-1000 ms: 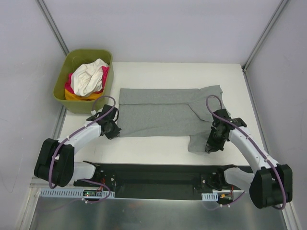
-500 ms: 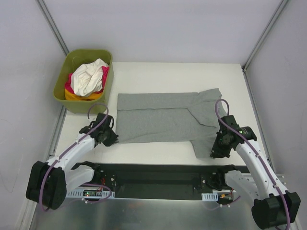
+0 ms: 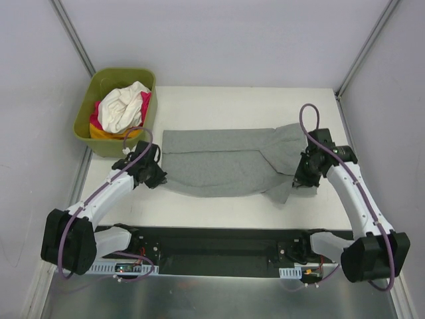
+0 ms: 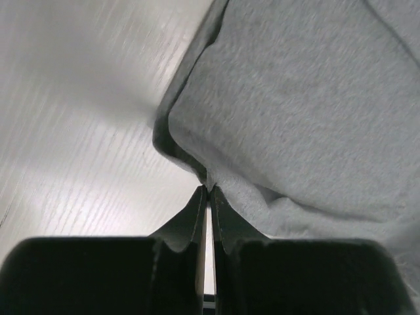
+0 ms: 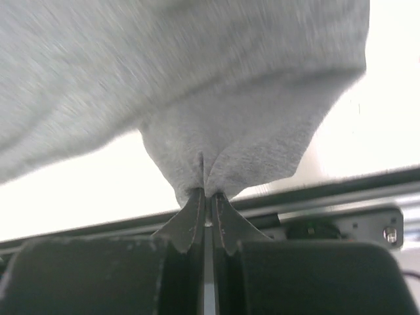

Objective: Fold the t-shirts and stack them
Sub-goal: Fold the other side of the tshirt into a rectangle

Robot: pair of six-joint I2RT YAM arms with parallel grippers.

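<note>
Grey shirt (image 3: pixel 226 163): we see it spread between both claws, mostly on the table (image 3: pixel 219 212).
Left claw (image 3: pixel 159 178): clamped on a corner of its hem.
Right claw (image 3: pixel 300 184): pinched tight on a bunched fold.
Tub (image 3: pixel 85 129): beyond our left claw, holding white, pink and yellow shirts (image 3: pixel 123 106).

The grey t-shirt (image 3: pixel 219 163) lay half-folded, near edge lifted, beside the green tub (image 3: pixel 99 145) holding crumpled white, pink and orange shirts (image 3: pixel 123 106).

Grey t-shirt (image 3: pixel 219 163) on table (image 3: pixel 239 106), near corners held by left gripper (image 3: pixel 159 177), right gripper (image 3: pixel 299 184); olive tub (image 3: pixel 99 143), far left.
</note>
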